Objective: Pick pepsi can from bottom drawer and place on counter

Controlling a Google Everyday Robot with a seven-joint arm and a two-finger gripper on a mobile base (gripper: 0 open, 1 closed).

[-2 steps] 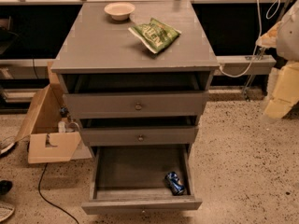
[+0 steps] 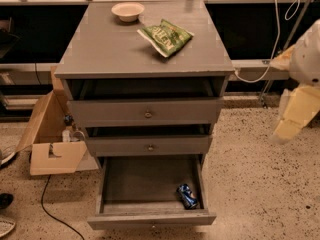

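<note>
Gripper (image 2: 293, 118) at far right of view, pale yellow and blurred, hanging in the air over the floor, beside the cabinet at about middle-drawer height; open or closed: cannot tell. Holds nothing visible.

Pepsi can (image 2: 187, 196) is down and to the left of the gripper, well apart from it. Can lies on its side in the front right corner of the bottom drawer (image 2: 150, 218), near the right wall and just behind the front panel. Bottom drawer pulled fully out, otherwise bare grey floor inside.

Above it, middle drawer (image 2: 150, 145) and top drawer (image 2: 145, 111) each pulled out a little, round knobs centred. Counter (image 2: 110, 44) sits up-left of the gripper; on it a green chip bag (image 2: 166, 37) right of centre and a small white bowl (image 2: 128, 11) near the back edge.

Speckled floor (image 2: 260, 184) under the gripper. Open cardboard box (image 2: 50, 149) on the cabinet's far side, black cable (image 2: 50, 204) on the floor near it. White cable (image 2: 275, 34) hangs behind, above the gripper.
</note>
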